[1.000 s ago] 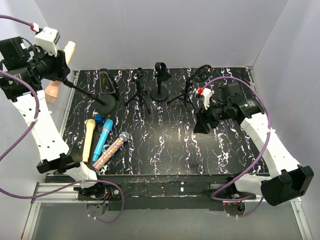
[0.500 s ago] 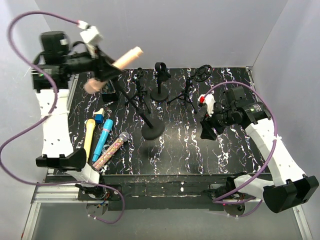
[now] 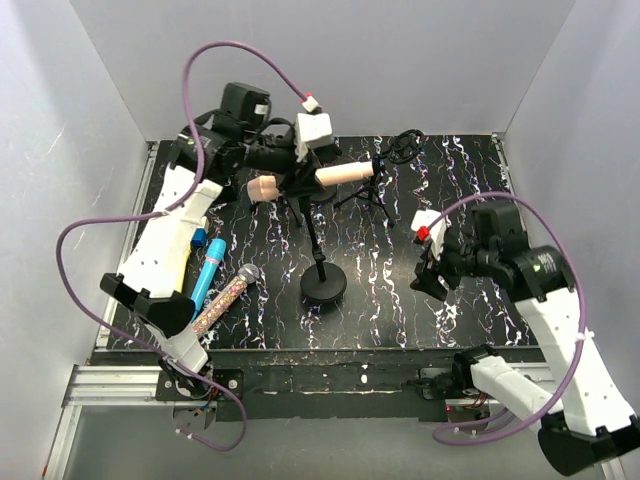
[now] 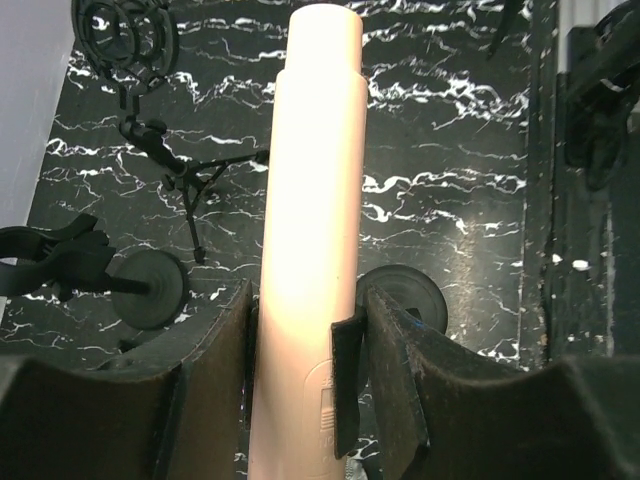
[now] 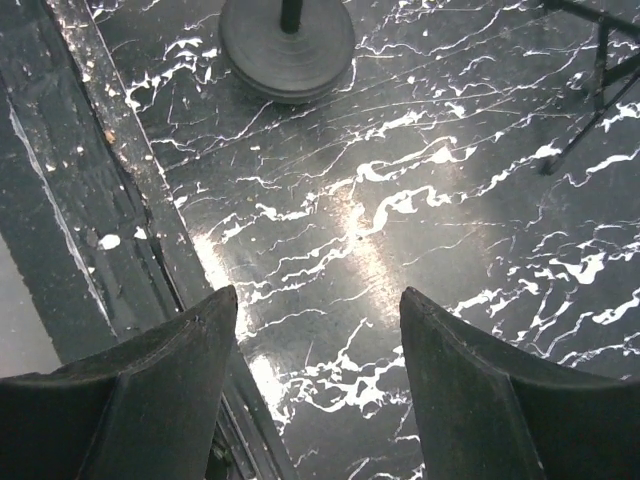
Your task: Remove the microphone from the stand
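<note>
- right gripper (image 3: pixel 432 278) nearest the front edge, jaws spread with nothing between them, over bare table right of the stand; in the last second it drew in and turned that way
- stand (image 3: pixel 323 286) round base now mid-table, a second ago it was far left; pole leans up and back to the mic; cannot tell if the base rests on the top or hangs just above
- blue mic (image 3: pixel 208 275) and glitter mic (image 3: pixel 228 295) lie flat at left, unmoved
- left gripper (image 4: pixel 298 310) clamped across the middle of the peach microphone (image 3: pixel 335 175), held high over the table centre, roughly level, head to the left
- stand swung over with the mic, so the clip probably still holds it; removal not done, likely the free arm must pin the stand
- table (image 3: pixel 400 320) black marble-look, glossy, white veins
- far edge: tripod stand (image 3: pixel 372 192), shock mount (image 3: pixel 405 146)
- plain pale walls (image 3: pixel 330 60) on three sides
</note>
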